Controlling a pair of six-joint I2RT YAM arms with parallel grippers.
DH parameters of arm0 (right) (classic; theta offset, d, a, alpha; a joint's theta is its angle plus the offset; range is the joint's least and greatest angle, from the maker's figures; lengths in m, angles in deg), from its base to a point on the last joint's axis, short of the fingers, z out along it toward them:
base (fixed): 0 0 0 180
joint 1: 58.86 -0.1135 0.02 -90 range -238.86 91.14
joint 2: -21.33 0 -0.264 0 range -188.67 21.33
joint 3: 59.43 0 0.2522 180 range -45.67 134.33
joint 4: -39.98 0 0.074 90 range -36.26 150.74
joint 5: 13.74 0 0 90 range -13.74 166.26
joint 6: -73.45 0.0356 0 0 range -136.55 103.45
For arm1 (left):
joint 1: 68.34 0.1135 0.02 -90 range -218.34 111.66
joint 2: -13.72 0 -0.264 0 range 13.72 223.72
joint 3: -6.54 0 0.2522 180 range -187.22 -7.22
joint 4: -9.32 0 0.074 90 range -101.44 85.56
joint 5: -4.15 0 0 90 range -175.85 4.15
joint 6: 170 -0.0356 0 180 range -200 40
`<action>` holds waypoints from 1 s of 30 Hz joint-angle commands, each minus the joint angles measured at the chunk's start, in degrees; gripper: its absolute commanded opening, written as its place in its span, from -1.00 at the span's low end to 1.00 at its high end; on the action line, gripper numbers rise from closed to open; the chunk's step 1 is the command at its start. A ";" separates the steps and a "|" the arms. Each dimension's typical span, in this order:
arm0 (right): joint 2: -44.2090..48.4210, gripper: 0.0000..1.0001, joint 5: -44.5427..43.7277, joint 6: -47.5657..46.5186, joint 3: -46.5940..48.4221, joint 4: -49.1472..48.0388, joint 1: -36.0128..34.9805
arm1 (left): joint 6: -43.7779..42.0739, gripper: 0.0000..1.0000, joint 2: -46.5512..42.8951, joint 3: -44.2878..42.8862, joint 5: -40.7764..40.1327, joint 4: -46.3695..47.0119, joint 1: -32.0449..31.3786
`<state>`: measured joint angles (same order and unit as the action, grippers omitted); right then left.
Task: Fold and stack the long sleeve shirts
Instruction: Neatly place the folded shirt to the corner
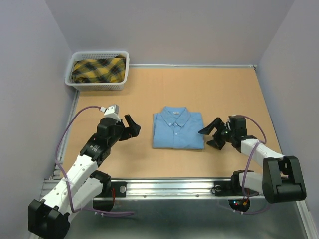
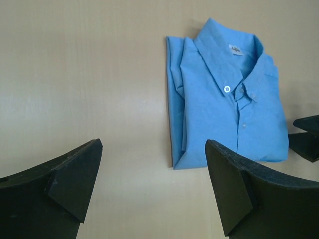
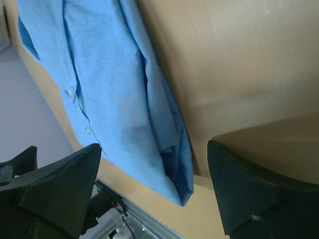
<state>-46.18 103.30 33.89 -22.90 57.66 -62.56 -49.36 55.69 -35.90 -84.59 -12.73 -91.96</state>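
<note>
1. We saw the folded blue shirt (image 1: 178,129) lying flat in the middle of the table (image 1: 224,94), its collar toward the far wall and its button line running near to far.
2. A basket (image 1: 97,85) holding plaid cloth (image 1: 98,69) stood well apart in the far-left corner.
3. The shirt lay between the left claw (image 1: 133,127) and the right claw (image 1: 212,135). Both were spread, gripped nothing and sat near its side edges.

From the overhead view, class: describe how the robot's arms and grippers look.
The left arm and right arm have white links, black joints and a looping lilac cable. The left gripper and right gripper are black, with two wedge-shaped fingers each.
</note>
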 commanded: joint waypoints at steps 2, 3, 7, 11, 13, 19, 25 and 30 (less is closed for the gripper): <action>-3.33 0.78 1.52 0.72 -3.33 -7.96 0.01 | -2.23 0.93 0.91 -2.86 0.94 1.44 -0.03; -3.77 0.71 1.43 0.72 -3.43 -8.66 -0.25 | -2.94 0.92 1.52 -3.82 0.33 0.66 -0.03; -7.89 0.58 1.87 1.07 -3.69 -12.09 -0.51 | -4.79 0.92 1.44 -4.10 -0.38 1.00 -0.03; -11.23 0.35 2.22 1.51 -4.04 -15.60 -0.95 | -5.23 0.93 1.18 -3.92 -0.82 1.17 -0.03; -13.96 0.22 2.48 1.60 -4.04 -17.19 -1.56 | -5.15 0.93 0.83 -3.48 -0.82 1.44 0.06; -18.10 -0.30 1.70 1.16 -2.46 -20.62 -2.10 | -5.84 0.93 0.47 -4.36 -0.82 0.82 0.06; -18.98 -0.99 -1.99 0.37 2.28 -19.84 -2.01 | -8.22 0.93 0.04 -5.41 -3.19 0.21 0.06; -20.91 -0.99 -4.63 -1.56 8.60 -16.85 0.35 | -8.92 0.92 -0.14 -5.24 -3.54 1.26 0.06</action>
<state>-65.46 104.18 35.22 -19.93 38.54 -64.09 -56.27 56.68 -38.75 -86.65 -13.28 -91.96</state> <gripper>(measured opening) 0.038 0.964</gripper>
